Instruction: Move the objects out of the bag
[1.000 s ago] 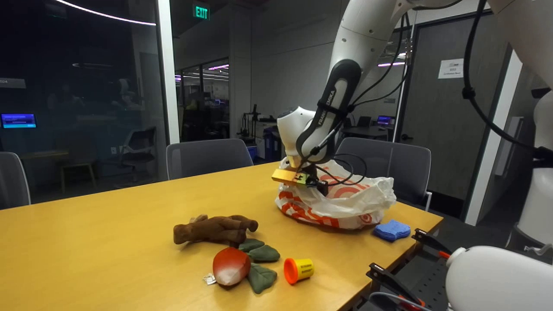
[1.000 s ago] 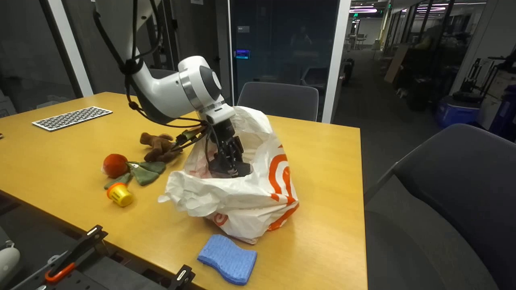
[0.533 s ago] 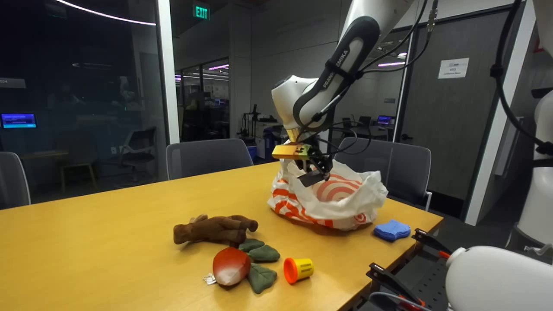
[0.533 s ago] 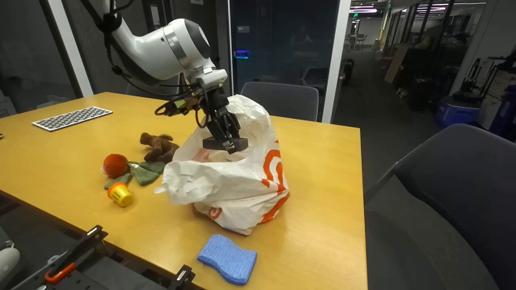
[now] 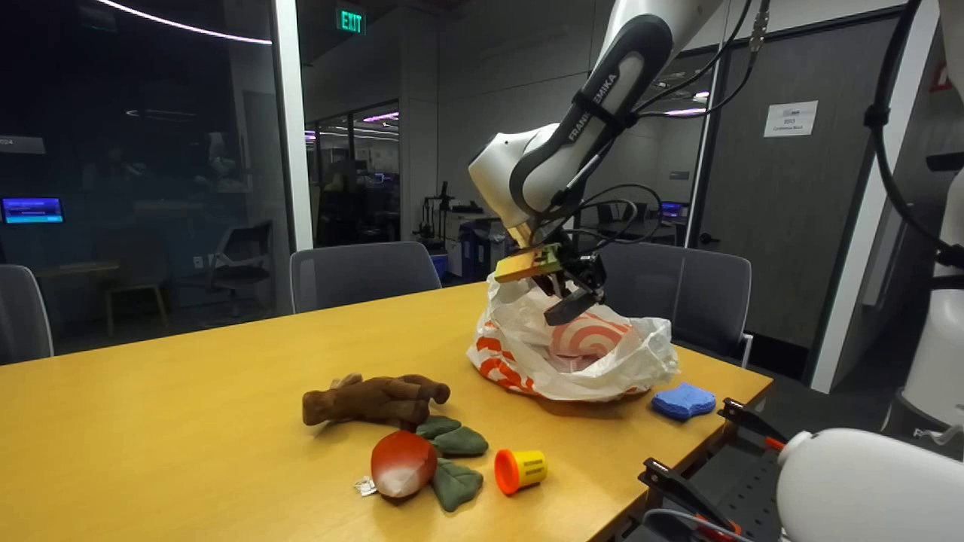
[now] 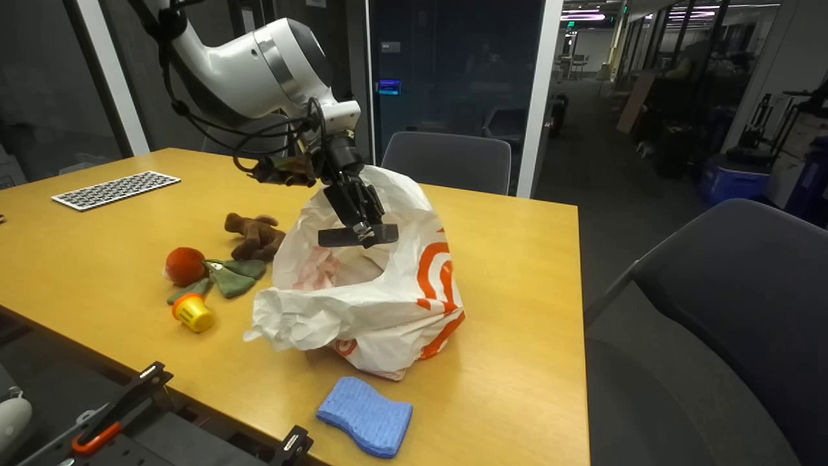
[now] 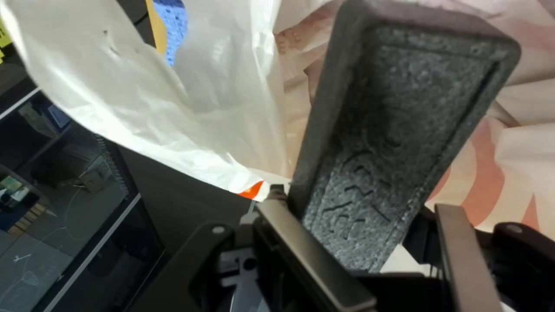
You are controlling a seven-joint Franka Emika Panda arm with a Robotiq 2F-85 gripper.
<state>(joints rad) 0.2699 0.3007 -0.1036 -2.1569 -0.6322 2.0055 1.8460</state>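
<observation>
My gripper (image 6: 365, 234) is shut on a dark grey oblong block (image 7: 390, 151), gripped across its width near one end. In both exterior views the block hangs at the mouth of the white bag (image 6: 388, 330), above the near rim and against the raised far side. The bag sits on the table with its opening spread and reddish print showing inside. Outside it lie a brown plush animal (image 5: 369, 403), a red-and-white ball-like toy (image 5: 403, 464) with green leaves, and a small yellow cup (image 5: 531, 468) with an orange rim. Folds hide part of the bag's inside.
Close to the bag, near the table's edge, lies a flat blue sponge (image 5: 683, 402). A black-and-white checkered board rests toward the far end of the table (image 5: 211, 421). Grey chairs (image 5: 365, 277) stand around it. Black clamps (image 5: 689, 493) stick out at the near edge.
My gripper has risen from inside the bag, bringing the dark block up, then tilted and shifted slightly. The bag's rim has sagged and moved a little. The toys on the table have stayed put.
</observation>
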